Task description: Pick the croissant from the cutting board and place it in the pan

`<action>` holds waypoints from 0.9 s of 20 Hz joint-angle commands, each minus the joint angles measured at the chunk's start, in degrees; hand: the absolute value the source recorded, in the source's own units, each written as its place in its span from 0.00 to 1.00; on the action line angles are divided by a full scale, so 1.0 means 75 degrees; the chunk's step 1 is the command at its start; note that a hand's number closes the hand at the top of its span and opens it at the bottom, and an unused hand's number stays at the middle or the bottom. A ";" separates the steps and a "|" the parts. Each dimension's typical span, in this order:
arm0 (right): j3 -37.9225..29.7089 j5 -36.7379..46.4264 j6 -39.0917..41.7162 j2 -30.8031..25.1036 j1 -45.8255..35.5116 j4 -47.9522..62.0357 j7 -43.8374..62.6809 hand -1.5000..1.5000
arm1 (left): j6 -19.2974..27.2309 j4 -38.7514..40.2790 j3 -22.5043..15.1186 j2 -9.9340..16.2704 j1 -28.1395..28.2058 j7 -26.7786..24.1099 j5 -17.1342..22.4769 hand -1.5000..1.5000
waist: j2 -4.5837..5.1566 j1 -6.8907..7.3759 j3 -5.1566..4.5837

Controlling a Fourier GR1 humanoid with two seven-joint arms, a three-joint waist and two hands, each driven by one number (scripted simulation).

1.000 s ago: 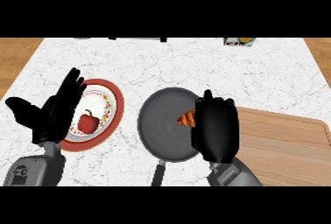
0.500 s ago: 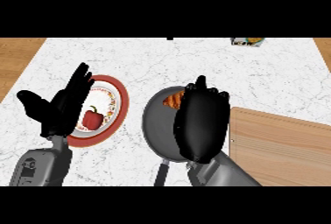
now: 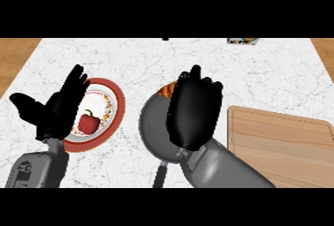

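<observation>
Croissant (image 3: 169,89) peeks out orange-brown at the pan's (image 3: 151,128) far rim, mostly hidden under the right hand (image 3: 192,110). We see that hand back-up over the dark pan; we cannot tell whether its fingers are curled on the croissant or not. Pan handle (image 3: 160,174) runs toward the lower edge. Cutting board (image 3: 280,143) sits just right of the pan, bare wood. Left hand (image 3: 55,108) is at left, fingers straight and spread, holding nothing, overlapping the red-rimmed plate (image 3: 112,114) with a red pepper (image 3: 87,122) on it. We note a marble counter (image 3: 261,75).
</observation>
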 commanded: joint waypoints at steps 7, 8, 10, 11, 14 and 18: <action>0.0238 -0.0489 -0.2809 0.0108 0.0651 0.1742 0.0889 1.00 | -0.0015 0.0081 0.0224 0.0033 -0.0051 -0.0073 0.0132 0.50 | 0.0066 -0.0240 0.0017; -0.0005 -0.0716 -0.2733 0.0109 0.0453 0.1936 0.0600 1.00 | -0.0241 -0.0221 0.0303 0.0277 0.0394 -0.0166 0.0167 0.50 | 0.0032 -0.0205 0.0015; 0.0176 -0.0641 -0.3321 0.0109 0.0711 0.2304 0.0411 1.00 | 0.0014 -0.0006 0.0297 0.0148 -0.0047 0.0031 0.0082 0.50 | 0.0041 -0.0302 0.0017; 0.0189 -0.0789 -0.3388 0.0109 0.0669 0.2577 0.0416 1.00 | -0.0154 -0.0302 0.0257 0.0203 0.0429 -0.0052 0.0125 0.50 | 0.0027 -0.0229 0.0016; 0.0090 -0.0878 -0.3469 0.0109 0.0705 0.3163 0.0419 1.00 | 0.0010 -0.0061 0.0196 0.0036 0.0317 -0.0244 -0.0031 0.50 | 0.0029 -0.0292 0.0014; -0.0873 -0.1431 -0.4182 0.0109 0.1396 0.2988 0.0499 0.00 | 0.0072 -0.0257 0.0140 -0.0003 0.0352 -0.0056 -0.0030 0.50 | 0.0030 -0.0348 0.0030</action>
